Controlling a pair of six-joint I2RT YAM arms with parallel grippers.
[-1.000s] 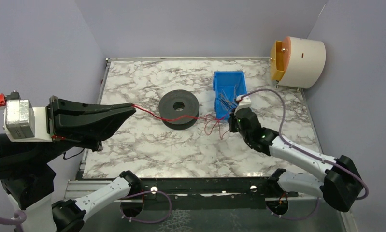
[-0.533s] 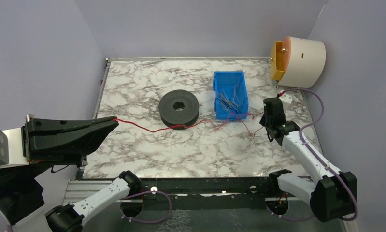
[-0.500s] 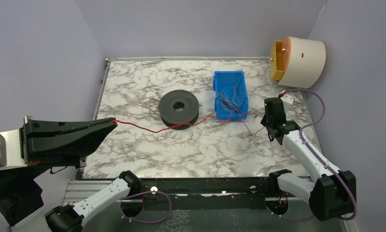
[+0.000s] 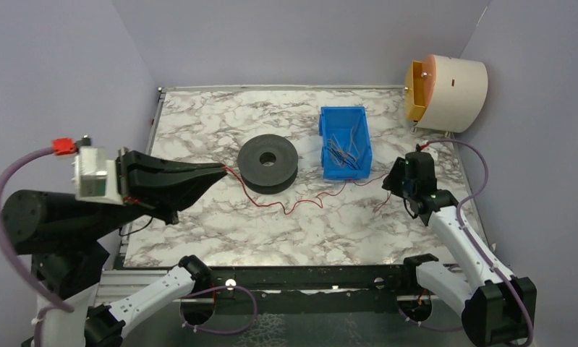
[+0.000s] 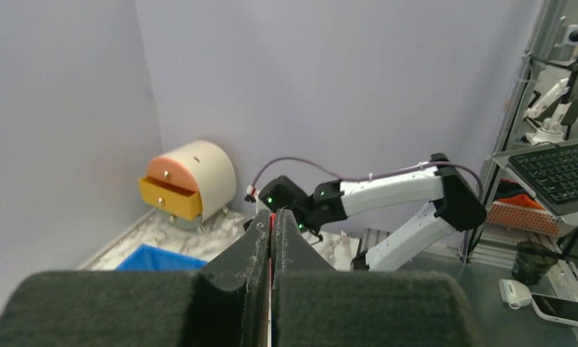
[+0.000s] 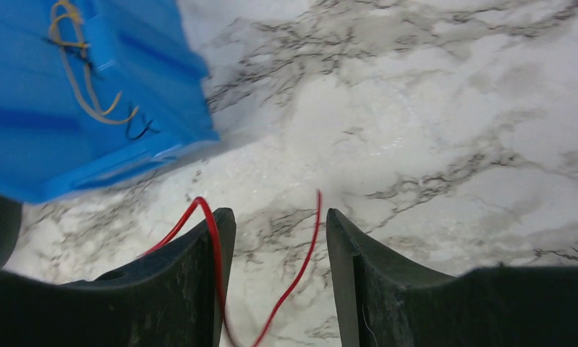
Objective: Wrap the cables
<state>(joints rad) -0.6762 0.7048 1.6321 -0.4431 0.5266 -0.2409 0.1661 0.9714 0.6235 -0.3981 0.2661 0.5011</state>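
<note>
Lavender walls close round a marble table [image 4: 221,224]. A black spool [image 4: 268,163] lies flat near the middle, with a blue bin [image 4: 328,119] to its right and a cream drawer box [image 4: 452,83] at the far right corner.

The left gripper [image 4: 219,170] hangs just left of the spool, fingers pressed tight together. The left wrist view shows a sliver of red pinched between them, so it holds one end of the red cable [image 4: 268,204]. From that tip the cable drops to the table and passes the near side of the spool. It then wanders in loose waves rightward, past the near end of the bin, toward the right gripper [image 4: 394,181].

The right gripper sits low over the marble just right of the bin, its jaws partly apart and gripping nothing. In its wrist view the red cable hangs slack above the table in the gap, one strand running along the left finger [image 6: 199,253].

More cables [image 4: 343,148], thin and yellowish, lie tangled inside the bin.
</note>
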